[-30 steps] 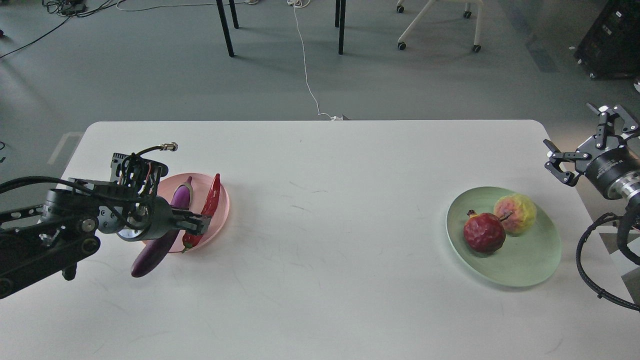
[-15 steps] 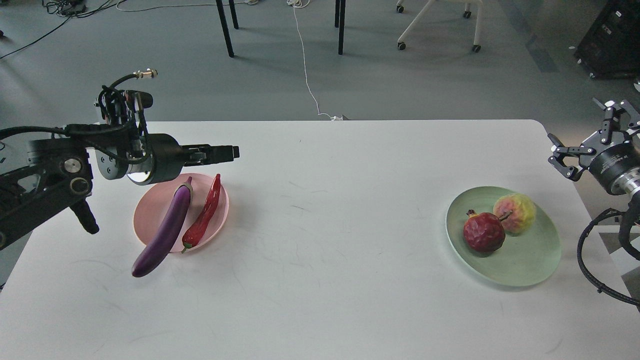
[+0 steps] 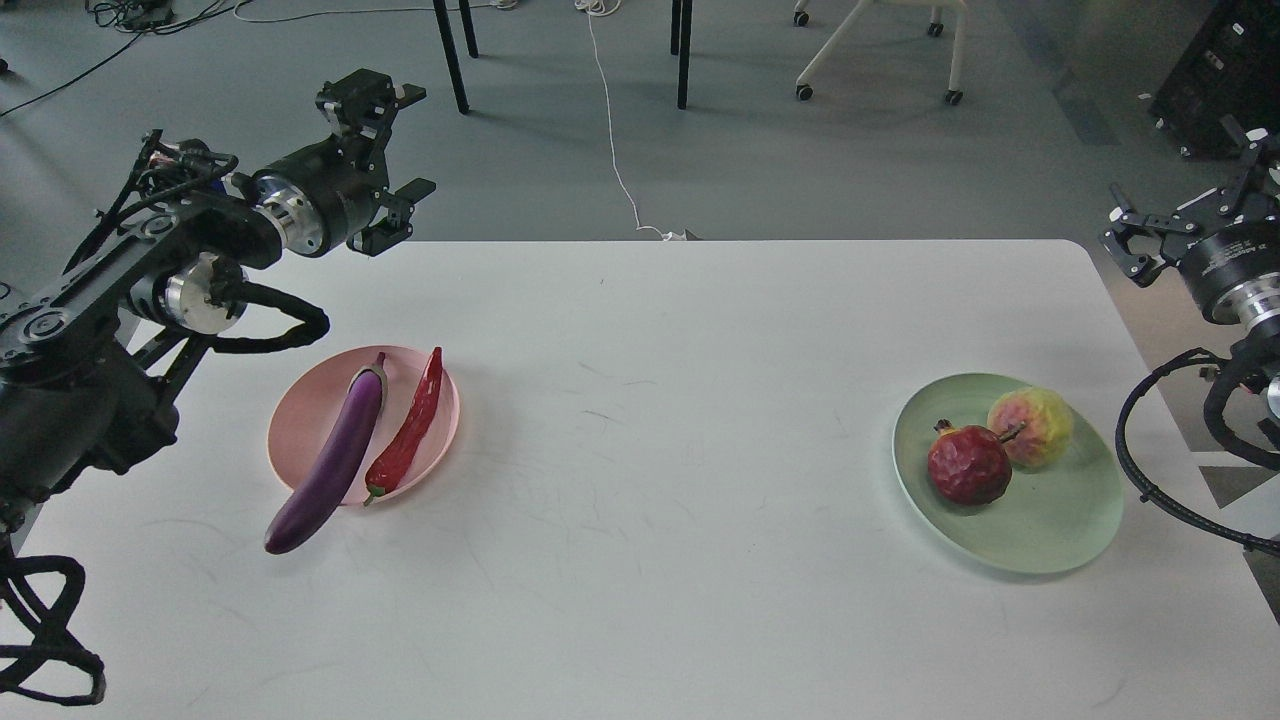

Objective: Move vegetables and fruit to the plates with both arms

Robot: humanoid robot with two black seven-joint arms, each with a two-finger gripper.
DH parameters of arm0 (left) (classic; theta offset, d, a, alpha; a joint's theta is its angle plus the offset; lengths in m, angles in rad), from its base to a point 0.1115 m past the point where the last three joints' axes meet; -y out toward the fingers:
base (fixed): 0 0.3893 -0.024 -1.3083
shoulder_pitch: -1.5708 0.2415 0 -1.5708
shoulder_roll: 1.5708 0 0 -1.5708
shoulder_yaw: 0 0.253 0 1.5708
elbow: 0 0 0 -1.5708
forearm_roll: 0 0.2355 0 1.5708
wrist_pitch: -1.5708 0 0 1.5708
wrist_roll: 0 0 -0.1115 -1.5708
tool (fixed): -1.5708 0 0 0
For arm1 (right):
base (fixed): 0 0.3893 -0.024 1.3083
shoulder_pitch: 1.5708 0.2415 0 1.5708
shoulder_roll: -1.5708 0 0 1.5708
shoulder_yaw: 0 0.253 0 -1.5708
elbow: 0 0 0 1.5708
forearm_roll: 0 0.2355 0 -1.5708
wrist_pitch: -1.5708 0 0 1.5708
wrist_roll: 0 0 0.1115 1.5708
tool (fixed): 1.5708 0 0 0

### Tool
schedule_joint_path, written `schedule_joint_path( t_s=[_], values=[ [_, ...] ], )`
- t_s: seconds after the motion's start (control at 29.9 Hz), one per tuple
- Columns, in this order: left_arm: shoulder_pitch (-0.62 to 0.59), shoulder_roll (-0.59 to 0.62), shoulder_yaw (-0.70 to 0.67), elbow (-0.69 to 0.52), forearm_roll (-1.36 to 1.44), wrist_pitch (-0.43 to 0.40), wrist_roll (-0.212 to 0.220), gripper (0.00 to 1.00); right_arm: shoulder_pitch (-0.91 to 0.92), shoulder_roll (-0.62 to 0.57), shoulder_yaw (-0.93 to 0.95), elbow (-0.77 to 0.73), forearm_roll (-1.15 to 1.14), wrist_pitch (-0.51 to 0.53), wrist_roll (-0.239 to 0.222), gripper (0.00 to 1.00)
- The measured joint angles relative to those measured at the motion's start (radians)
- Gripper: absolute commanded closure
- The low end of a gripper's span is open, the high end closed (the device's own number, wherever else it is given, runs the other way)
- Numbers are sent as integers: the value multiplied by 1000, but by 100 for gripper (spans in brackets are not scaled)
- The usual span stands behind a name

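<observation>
The purple eggplant (image 3: pixel 330 462) and the red chili pepper (image 3: pixel 410 425) lie side by side on the pink plate (image 3: pixel 300 420) at the left; the eggplant's lower end overhangs the rim onto the table. The dark red pomegranate (image 3: pixel 967 463) and the yellow-green pink-blushed fruit (image 3: pixel 1030 427) sit touching on the pale green plate (image 3: pixel 1050 520) at the right. My left gripper (image 3: pixel 385 150) is open and empty, raised above the table's far left edge. My right gripper (image 3: pixel 1190 195) is open and empty, raised beyond the table's right edge.
The white table (image 3: pixel 640 420) carries only the two plates. Behind it on the grey floor are black table legs (image 3: pixel 450 55), a white cable (image 3: pixel 610 120), a wheeled chair base (image 3: pixel 880 50) and a black box (image 3: pixel 1225 75) at far right.
My left gripper has let go of the chili, risen from the pink plate and swung back to the far left, turning upward. My right gripper has drawn up and back a little.
</observation>
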Motion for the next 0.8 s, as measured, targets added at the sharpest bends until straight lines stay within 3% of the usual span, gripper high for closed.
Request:
schedule_joint_path(
  t_s=[0.17,0.27,0.4,0.8],
  values=[
    [11,-17,-5,79,-212,-134,-199,2,29,89,50,-86,0,0,14,0],
    [20,-29,-3,150,-284,-232,-264,2,36,126,60,-102,0,0,9,0],
    [24,-54,-5,224,-359,-285,-282,2,36,154,60,-106,3,0,-3,0],
    [80,-104,-4,281,-430,-292,-282,2,30,209,47,-100,3,0,-9,0]
  ],
)
